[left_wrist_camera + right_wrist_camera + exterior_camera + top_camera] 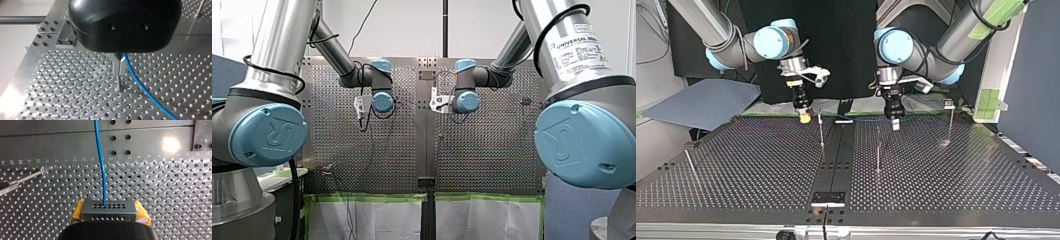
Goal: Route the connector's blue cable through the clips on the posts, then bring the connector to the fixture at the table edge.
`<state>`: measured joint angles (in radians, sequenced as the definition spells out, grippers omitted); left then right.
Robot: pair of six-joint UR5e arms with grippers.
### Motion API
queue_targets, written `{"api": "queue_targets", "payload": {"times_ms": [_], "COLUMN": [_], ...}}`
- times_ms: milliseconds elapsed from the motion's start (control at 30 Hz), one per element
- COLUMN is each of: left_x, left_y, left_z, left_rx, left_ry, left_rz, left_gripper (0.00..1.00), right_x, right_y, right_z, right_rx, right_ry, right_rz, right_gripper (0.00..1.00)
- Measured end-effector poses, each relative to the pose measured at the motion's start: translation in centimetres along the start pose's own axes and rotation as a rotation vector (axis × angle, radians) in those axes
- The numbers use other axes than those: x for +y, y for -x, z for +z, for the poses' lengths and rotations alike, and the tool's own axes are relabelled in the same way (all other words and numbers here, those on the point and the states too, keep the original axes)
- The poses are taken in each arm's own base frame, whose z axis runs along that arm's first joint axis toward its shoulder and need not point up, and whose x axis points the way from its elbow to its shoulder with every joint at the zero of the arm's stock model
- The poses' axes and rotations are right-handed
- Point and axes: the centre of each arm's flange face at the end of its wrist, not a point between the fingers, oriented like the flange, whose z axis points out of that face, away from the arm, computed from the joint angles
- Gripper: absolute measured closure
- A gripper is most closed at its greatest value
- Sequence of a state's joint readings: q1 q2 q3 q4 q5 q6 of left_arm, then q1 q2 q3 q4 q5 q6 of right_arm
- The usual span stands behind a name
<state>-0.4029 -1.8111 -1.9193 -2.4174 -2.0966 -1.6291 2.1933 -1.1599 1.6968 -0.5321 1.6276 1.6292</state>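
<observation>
In the right wrist view my right gripper (108,216) is shut on a dark grey connector (108,210), with a yellow pad on each side of it. The blue cable (101,162) runs straight ahead from the connector over the table. My left gripper (119,69) has its metal fingers shut on the blue cable (142,87), which trails away beside them. A thin post (120,83) stands right under those fingers. In the top view my right gripper (805,117) hangs at the left and my left gripper (895,123) at the right. Both are raised over the table.
Thin posts stand on the perforated table (946,175): one (821,127) near the middle strip, one (878,155) nearer, one (951,122) at the right with a clip, and a leaning one (690,162) at the left. A small fixture (828,198) sits at the near edge.
</observation>
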Motion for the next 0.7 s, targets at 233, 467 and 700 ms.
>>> {"api": "queue_targets", "payload": {"times_ms": [233,467,700], "left_x": [0.5,1.1,1.7], "left_y": [0.6,0.3,0.0], "left_z": [1.3,2.3,3.1], "left_rx": [-0.012,-0.009,-0.004], "left_ry": [0.006,0.009,0.017], "left_rz": [0.002,0.004,0.004], "left_gripper": [1.0,0.98,0.98], "right_x": [-0.1,-0.2,-0.2], "right_y": [-0.9,-1.6,-1.8], "right_z": [0.8,1.3,1.5], "right_rx": [0.015,0.028,0.032], "right_ry": [-0.005,-0.009,-0.01], "right_rz": [0.0,0.0,0.0], "right_gripper": [1.0,1.0,1.0]}}
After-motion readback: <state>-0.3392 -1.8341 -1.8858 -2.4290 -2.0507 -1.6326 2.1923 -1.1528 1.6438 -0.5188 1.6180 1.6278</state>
